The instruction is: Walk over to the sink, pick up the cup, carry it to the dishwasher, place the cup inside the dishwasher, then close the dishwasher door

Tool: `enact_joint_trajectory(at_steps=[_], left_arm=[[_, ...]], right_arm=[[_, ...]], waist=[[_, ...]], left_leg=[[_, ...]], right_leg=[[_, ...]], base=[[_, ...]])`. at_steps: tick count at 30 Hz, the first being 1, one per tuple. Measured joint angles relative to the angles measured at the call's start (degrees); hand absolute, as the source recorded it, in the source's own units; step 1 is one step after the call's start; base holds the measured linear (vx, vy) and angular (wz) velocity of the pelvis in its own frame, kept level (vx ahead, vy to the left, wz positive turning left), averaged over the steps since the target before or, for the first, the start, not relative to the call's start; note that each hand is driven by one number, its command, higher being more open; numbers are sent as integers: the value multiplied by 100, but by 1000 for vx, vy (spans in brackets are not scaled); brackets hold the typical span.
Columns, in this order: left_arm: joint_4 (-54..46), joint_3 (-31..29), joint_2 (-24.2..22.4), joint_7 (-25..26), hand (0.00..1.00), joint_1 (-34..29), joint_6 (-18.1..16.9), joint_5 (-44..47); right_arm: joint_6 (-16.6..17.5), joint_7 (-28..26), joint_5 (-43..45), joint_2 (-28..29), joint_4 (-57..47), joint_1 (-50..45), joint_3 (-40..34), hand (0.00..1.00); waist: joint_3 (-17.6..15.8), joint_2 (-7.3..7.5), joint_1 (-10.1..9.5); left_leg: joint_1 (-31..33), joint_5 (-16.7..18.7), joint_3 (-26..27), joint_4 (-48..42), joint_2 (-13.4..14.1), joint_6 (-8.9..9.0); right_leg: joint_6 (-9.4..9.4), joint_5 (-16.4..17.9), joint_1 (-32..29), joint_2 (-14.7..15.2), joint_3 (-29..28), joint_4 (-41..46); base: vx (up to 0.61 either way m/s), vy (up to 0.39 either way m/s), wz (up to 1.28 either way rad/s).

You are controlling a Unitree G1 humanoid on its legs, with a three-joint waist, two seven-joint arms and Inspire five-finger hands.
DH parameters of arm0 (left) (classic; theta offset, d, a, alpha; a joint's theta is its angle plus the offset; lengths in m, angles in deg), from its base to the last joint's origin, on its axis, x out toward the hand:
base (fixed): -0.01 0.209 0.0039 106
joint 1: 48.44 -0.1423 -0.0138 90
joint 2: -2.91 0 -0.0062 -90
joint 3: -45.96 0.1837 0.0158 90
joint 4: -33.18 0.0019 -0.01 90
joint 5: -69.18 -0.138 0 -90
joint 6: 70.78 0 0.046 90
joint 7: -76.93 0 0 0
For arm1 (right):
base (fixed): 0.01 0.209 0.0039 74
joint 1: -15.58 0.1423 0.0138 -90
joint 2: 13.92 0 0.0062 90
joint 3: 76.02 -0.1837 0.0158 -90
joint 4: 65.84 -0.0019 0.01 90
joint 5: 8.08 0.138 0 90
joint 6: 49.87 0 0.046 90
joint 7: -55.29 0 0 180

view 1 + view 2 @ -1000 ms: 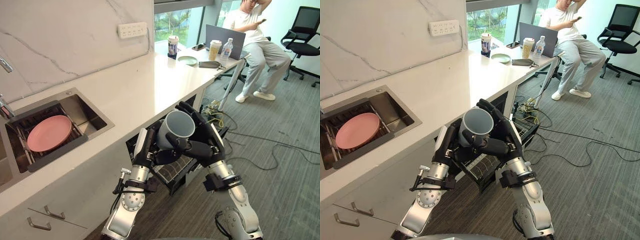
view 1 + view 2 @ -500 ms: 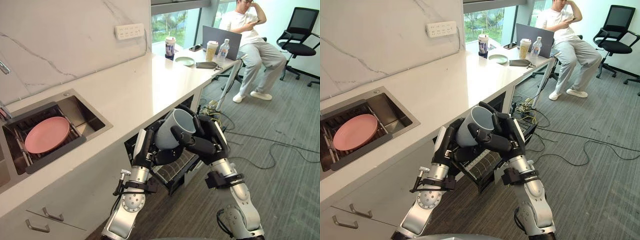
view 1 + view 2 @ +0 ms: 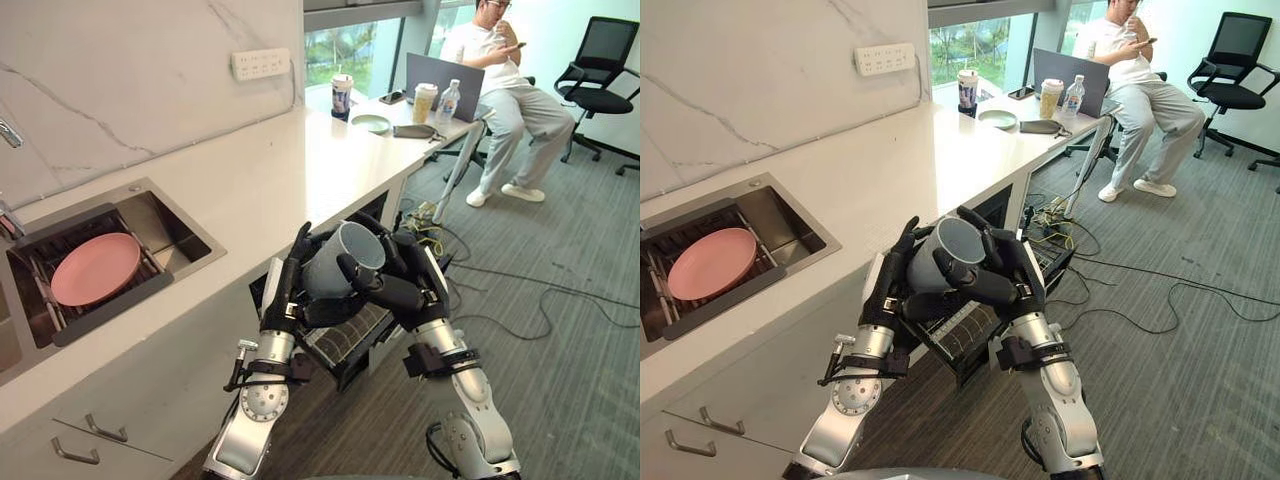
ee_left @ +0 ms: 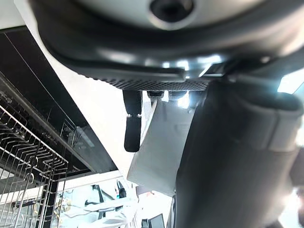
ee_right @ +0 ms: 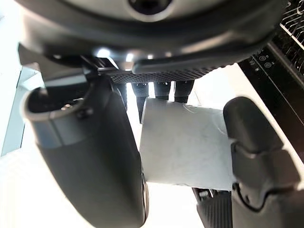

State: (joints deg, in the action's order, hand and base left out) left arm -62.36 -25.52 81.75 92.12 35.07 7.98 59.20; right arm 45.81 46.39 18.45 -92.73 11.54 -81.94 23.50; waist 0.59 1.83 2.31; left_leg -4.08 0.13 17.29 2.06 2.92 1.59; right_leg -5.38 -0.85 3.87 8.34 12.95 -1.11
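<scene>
A grey cup [image 3: 335, 265] hangs tilted in the air in front of the counter, mouth up and away from me. My right hand [image 3: 405, 292] is shut on it, thumb across its wall and fingers round the far side. On the near side my left hand [image 3: 288, 290] lies flat against the cup [image 4: 159, 147], fingers straight and pointing up, thumb below. Just beneath both hands the open dishwasher [image 3: 345, 345] juts from under the counter, with its wire rack [image 4: 23, 156] showing.
The steel sink [image 3: 150, 190] at the left holds a pink plate [image 3: 95, 268]. The white counter [image 3: 270, 170] runs away to cups, a bottle and a laptop [image 3: 445, 70]. A person [image 3: 505, 70] sits there on a chair. Cables cross the carpet [image 3: 560, 300] at the right.
My left hand's fingers have uncurled from the cup and now stand straight beside it. The right hand keeps its hold, and the cup has shifted a little toward the counter.
</scene>
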Motion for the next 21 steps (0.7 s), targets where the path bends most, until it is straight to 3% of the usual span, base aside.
enact_joint_trajectory(at_steps=[2, 3, 16, 17, 21], left_arm=[[-43, -56, -56, 22, 100, 0, 6, 0], [-50, -66, -72, 37, 0, -1, 6, 0], [-49, -119, -115, 77, 0, -234, 1, -20], [-49, -124, -112, 79, 0, -234, 1, -20], [-49, -118, -112, 71, 0, -234, 1, -21]], right_arm=[[0, 38, -1, 43, 0, -25, -1, 0], [1, 56, -2, 90, 0, -40, -1, 0], [24, 49, 38, 261, -1, -53, 48, 0], [24, 40, 50, 262, -1, -54, 57, 100], [23, -53, 192, 267, -1, -76, 114, 100]], waist=[[-2, 3, -1], [-2, 3, -1], [-14, 22, 0], [-15, 22, 0], [-15, 22, -1]], left_leg=[[-3, -16, -8, 19, -1, 1], [-6, -24, -11, 30, -1, 2], [-48, -92, -14, 159, -1, 8], [-48, -92, -15, 159, -2, 8], [-48, -92, -20, 159, -2, 8]], right_leg=[[0, 0, 0, -2, 9, 0], [0, 0, 0, -3, 12, -1], [0, 0, -2, -23, 21, -18], [0, 0, -1, -23, 22, -18], [0, 0, 3, -23, 29, -18]], base=[[0, 0, 0], [0, 0, 0], [0, 0, 0], [0, 0, 0], [0, 0, 0]])
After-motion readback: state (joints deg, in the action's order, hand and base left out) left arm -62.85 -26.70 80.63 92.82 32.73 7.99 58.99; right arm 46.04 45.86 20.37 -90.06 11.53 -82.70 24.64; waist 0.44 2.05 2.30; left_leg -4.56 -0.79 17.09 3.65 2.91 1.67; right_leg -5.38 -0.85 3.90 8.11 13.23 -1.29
